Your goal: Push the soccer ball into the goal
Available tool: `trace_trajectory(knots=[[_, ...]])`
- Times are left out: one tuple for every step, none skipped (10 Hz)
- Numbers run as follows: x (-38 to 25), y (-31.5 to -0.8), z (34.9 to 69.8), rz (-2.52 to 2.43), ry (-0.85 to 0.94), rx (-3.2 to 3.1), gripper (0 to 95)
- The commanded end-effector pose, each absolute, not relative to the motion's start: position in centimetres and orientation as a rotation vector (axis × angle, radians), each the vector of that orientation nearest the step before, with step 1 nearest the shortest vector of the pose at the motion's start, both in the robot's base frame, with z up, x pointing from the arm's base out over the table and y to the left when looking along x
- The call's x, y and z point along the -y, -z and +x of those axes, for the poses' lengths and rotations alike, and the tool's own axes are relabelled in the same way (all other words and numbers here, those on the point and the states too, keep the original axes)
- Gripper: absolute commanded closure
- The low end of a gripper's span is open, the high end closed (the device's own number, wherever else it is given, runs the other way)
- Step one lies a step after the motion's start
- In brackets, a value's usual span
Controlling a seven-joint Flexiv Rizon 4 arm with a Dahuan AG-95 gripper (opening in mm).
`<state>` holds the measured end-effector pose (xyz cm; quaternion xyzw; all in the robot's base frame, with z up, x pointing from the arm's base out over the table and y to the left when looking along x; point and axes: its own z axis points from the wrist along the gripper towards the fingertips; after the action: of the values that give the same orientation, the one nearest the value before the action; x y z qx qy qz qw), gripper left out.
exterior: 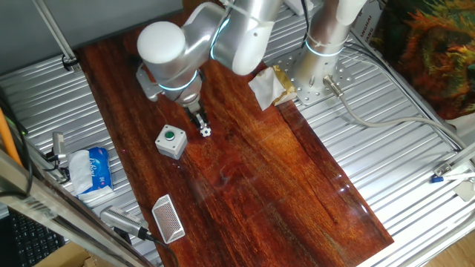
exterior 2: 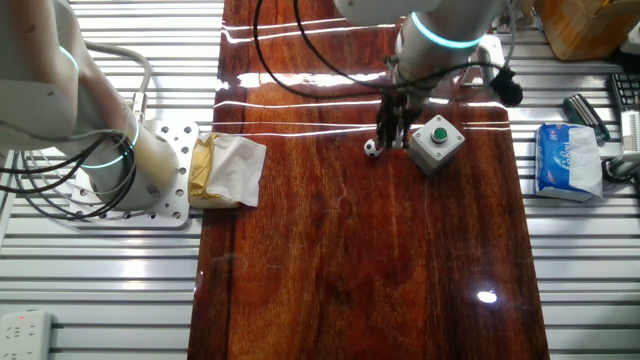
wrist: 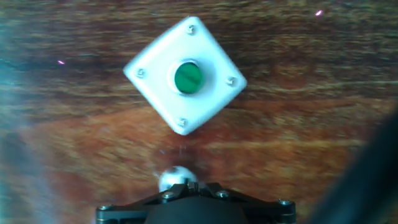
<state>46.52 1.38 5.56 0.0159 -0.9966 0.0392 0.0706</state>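
A dark red polished wooden board (exterior: 245, 178) lies across a ribbed metal table, and the arm's two-finger gripper (exterior: 198, 122) reaches down onto it. The fingers look drawn close together, gripping nothing. Right at their tips, touching or nearly so, sits the tiny white soccer ball with black patches (exterior: 205, 131). Just beyond it from the gripper is the grey square box with a green round button (exterior: 171, 142). The small white frame goal with fine mesh (exterior: 168, 219) stands well apart near the board's edge. The push appears not yet begun. Next, the fingers likely need to drive the ball toward the goal, steering clear of the box.
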Motion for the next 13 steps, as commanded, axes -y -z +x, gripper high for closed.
trace_trajectory(knots=[[-0.4,-5.7,47.0,0.052,-0.113,2.999,95.0],[0.1,-5.9,47.8,0.035,-0.094,3.003,95.0],[0.3,-6.0,48.4,0.025,-0.095,3.006,95.0],[0.4,-6.0,48.6,0.01,-0.088,3.009,95.0],[0.6,-5.7,48.7,0.007,-0.087,3.01,95.0],[0.9,-5.3,48.9,0.009,-0.081,3.015,95.0],[1.0,-5.0,49.0,0.007,-0.072,3.016,95.0],[1.2,-4.6,49.1,-0.001,-0.056,3.021,95.0],[1.2,-4.5,49.1,-0.018,-0.029,3.022,95.0],[1.0,-4.1,48.8,-0.036,-0.011,3.025,95.0],[0.8,-3.7,48.6,-0.038,-0.012,3.032,95.0],[0.5,-3.3,48.5,-0.039,-0.019,3.035,95.0],[0.0,-2.7,48.4,-0.043,-0.021,3.038,95.0]])
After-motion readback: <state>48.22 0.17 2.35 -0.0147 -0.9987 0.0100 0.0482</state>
